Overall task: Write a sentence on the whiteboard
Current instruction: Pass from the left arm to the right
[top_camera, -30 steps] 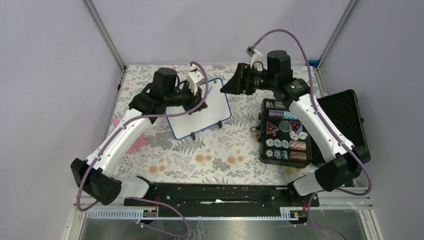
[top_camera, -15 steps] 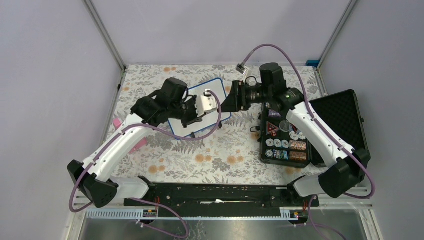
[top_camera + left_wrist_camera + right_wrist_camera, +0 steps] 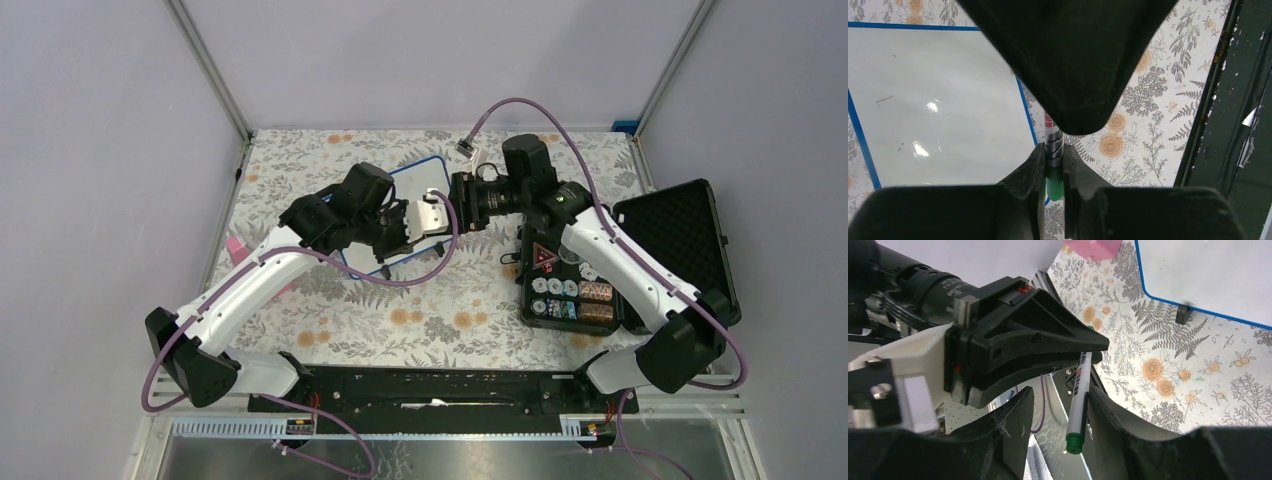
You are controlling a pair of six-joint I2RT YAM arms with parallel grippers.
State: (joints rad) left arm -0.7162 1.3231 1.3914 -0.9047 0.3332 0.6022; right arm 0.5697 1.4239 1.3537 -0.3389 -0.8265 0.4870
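Note:
The whiteboard has a blue rim and stands tilted on the floral table; it shows nearly blank in the left wrist view and at the top right of the right wrist view. My left gripper is shut on a white marker by its green end, beside the board's right edge. My right gripper faces the left one tip to tip. Its jaws are open around the marker's other end, which rests against one finger.
An open black case with poker chips lies at the right, its lid laid back. A pink object lies left of the board, also in the right wrist view. A dark board foot stands on the cloth.
Both arms have closed in on each other. The left gripper has carried the marker nearer, over the board's right side; the right gripper has come left and down around it.

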